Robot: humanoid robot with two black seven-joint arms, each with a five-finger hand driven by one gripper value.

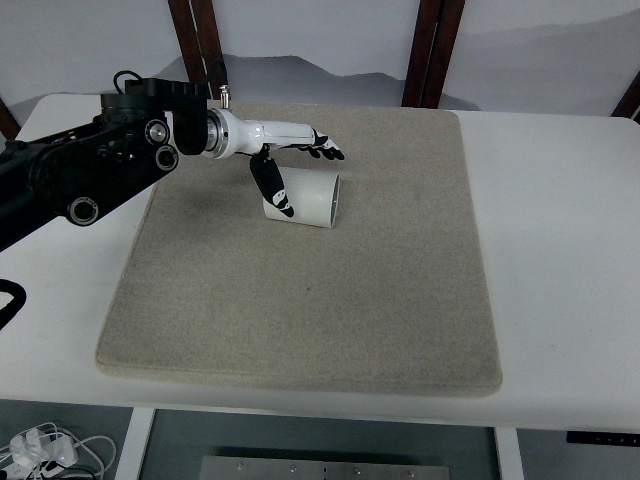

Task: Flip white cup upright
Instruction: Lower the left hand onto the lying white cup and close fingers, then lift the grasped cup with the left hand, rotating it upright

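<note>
Cup: the white cup [305,197] lies on its side on the mat, in the back half and a little left of the middle. Its round end faces right.
Writing on the cup: none can be seen.
Left hand: the left hand [285,160] is white with black joints. It reaches in from the left, just above and beside the cup.
Fingers: the long fingers [322,147] point right, stretched out flat over the back of the cup. The thumb [272,187] hangs down and lies against the cup's left end. The hand is spread out and is not squeezing the cup.
Left arm: the black arm [90,165] comes in from the left edge, over the table and the mat's back left corner.
Mat: the gray mat [300,310] covers most of the table top.
Table: the white table [560,260] shows all around the mat.
Cables: some white cables [45,450] lie on the floor at the bottom left.
Posts: dark brown posts [430,50] stand behind the table.
</note>
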